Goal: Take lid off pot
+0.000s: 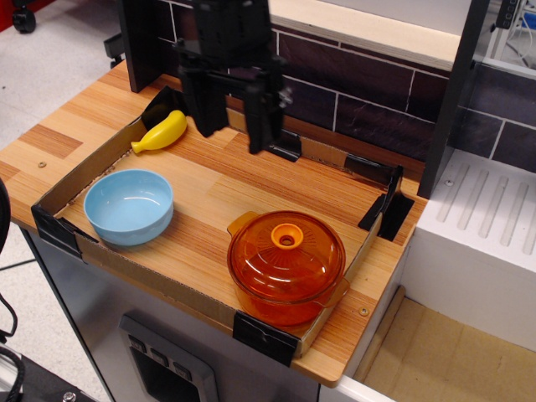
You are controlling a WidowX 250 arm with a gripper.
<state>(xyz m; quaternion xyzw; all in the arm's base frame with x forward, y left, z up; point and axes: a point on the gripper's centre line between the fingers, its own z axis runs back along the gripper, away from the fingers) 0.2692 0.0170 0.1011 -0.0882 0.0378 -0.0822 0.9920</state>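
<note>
The transparent orange pot [289, 301] stands at the front right of the cardboard tray. The domed orange lid [286, 256] sits on it, with its ring-shaped knob [286, 237] at the centre. My black gripper [235, 136] hangs above the back middle of the tray, behind and to the left of the pot. Its two fingers [204, 110] point down, spread apart, with nothing between them. It touches neither lid nor pot.
A light-blue bowl [129, 206] sits at the tray's front left. A yellow banana [161, 132] lies at the back left corner. Low cardboard walls [159, 283] with black tape ring the wooden surface. A dark brick wall stands behind; a white rack [494, 209] stands to the right.
</note>
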